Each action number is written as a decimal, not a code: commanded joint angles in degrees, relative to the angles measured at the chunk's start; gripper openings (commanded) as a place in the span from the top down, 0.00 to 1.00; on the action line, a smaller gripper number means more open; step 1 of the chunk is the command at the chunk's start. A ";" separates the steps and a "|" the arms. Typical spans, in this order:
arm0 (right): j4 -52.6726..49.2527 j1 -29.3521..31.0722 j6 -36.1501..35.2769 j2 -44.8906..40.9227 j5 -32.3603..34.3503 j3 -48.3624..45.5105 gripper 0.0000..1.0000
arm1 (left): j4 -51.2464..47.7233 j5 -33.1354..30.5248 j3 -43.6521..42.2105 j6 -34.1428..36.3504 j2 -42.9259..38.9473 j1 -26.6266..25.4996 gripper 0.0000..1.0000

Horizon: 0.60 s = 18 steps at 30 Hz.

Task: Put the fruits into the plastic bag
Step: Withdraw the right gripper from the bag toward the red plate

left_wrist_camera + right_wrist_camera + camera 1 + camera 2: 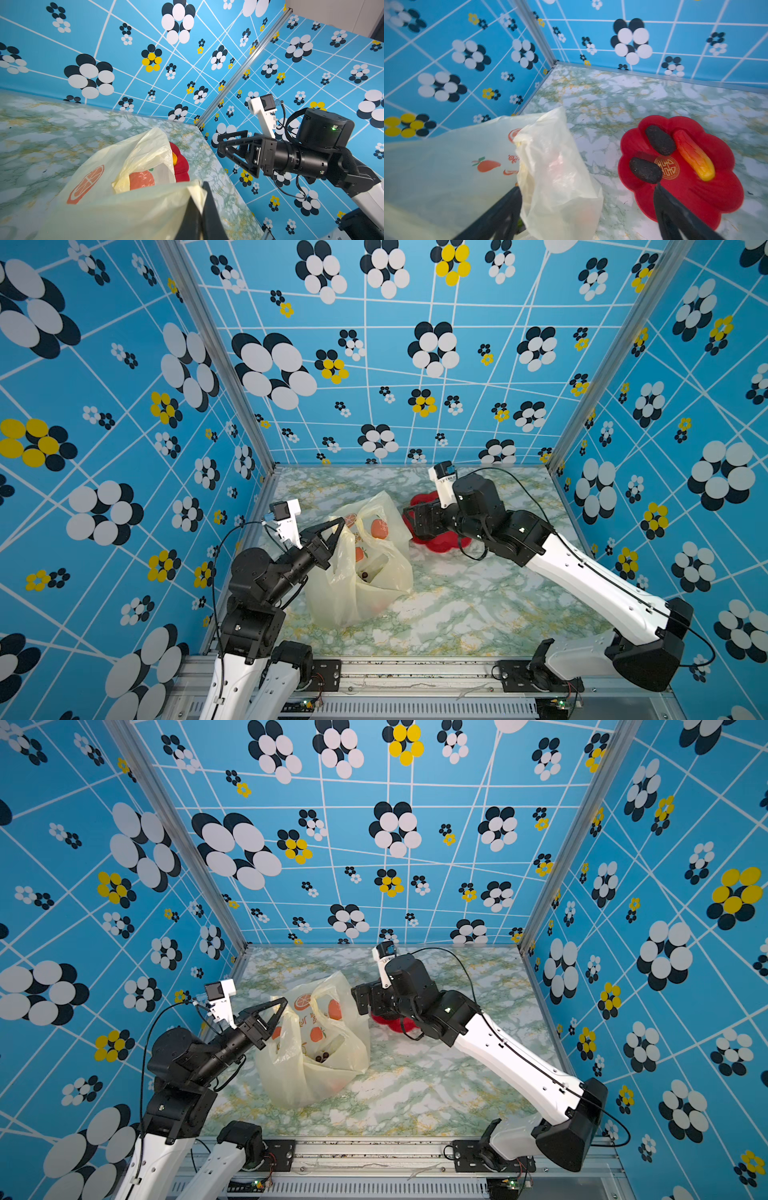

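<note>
My left jaws [338, 526] pinch the plastic bag [365, 572] open. My right jaws [588, 204] gape wide, empty, nearest the red plate [708, 199]; the mango [693, 154] lies lengthways ahead.

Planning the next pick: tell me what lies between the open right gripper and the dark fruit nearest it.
Nothing: in the right wrist view only bare red plate separates the right gripper from that dark fruit.

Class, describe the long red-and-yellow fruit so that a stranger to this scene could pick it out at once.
Find the red flower-shaped plate on the marble table, beside the plastic bag. Three fruits lie on it: two dark ones and the red-and-yellow fruit next to them. It alone is long and bright, shading from red at one end to yellow at the other.
</note>
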 commanded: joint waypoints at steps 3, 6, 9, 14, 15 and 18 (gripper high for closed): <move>-7.95 -11.77 7.40 3.42 -8.35 2.01 0.01 | -1.31 -2.91 -0.26 0.53 -0.57 -0.17 1.00; -12.71 -15.36 8.09 8.62 -13.02 4.87 0.01 | -2.41 -3.14 0.22 0.50 -0.04 -0.21 1.00; -19.95 -16.01 4.54 16.35 -12.96 11.60 0.01 | -3.83 -3.23 0.62 0.72 -0.04 -0.18 1.00; -31.18 -15.98 -0.95 30.31 -14.79 22.08 0.01 | -6.43 -3.82 1.15 1.90 -0.88 -0.19 1.00; -32.87 -15.84 -1.57 32.71 -15.37 23.92 0.01 | -6.86 -4.05 1.15 2.18 -1.16 -0.16 1.00; -34.27 -15.03 -2.33 37.53 -15.61 27.17 0.01 | -7.55 -4.58 0.89 2.61 -1.91 -0.07 1.00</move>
